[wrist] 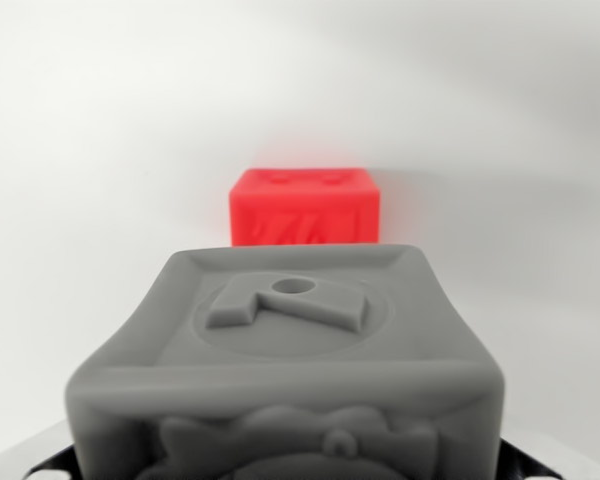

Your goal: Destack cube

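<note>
White background fills the upper half of the wrist view. Big grey cube (290, 370) looms at six o'clock, embossed top up, very close to the lens. Beyond it at twelve o'clock, apart, sits the small red cube (303, 207). Gripper fingers just show at the bottom corners, closed on the grey cube.

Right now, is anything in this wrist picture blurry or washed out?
In the wrist view, the grey cube fills the foreground, fairly sharp on top, softer along its near edge; the red cube behind is out of focus with a glowing halo; the white background is evenly bright, with only faint shadows.
</note>
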`<state>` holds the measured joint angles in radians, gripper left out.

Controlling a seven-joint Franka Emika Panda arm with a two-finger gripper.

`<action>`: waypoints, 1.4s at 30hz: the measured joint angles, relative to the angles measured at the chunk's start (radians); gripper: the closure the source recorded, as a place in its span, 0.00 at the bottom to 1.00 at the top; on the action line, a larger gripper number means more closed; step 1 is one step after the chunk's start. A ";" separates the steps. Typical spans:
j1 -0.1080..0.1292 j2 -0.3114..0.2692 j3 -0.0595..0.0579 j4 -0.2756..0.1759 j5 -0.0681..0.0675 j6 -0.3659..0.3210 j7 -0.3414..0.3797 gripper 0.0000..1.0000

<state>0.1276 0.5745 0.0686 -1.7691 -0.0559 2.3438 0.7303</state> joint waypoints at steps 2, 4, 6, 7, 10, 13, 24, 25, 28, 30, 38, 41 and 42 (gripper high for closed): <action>0.000 -0.011 0.000 0.000 0.000 -0.011 -0.001 1.00; 0.000 -0.021 0.001 0.000 0.001 -0.021 -0.001 1.00; 0.000 -0.034 0.001 0.001 0.002 -0.033 -0.002 1.00; 0.000 -0.039 0.001 0.002 0.002 -0.038 -0.002 1.00; -0.003 -0.047 0.000 0.001 0.005 -0.043 -0.002 1.00; -0.009 -0.046 -0.002 -0.003 0.007 -0.043 -0.001 1.00; -0.030 -0.049 -0.012 -0.014 0.013 -0.040 0.011 1.00; -0.032 -0.049 -0.013 -0.015 0.014 -0.039 0.013 1.00; -0.038 -0.050 -0.017 -0.018 0.017 -0.038 0.016 1.00; -0.042 -0.052 -0.019 -0.021 0.019 -0.036 0.019 1.00; -0.055 -0.056 -0.028 -0.030 0.025 -0.030 0.029 1.00; -0.061 -0.056 -0.031 -0.033 0.027 -0.028 0.033 1.00; -0.063 -0.056 -0.032 -0.034 0.028 -0.028 0.034 1.00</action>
<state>0.0644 0.5181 0.0363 -1.8029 -0.0280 2.3161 0.7644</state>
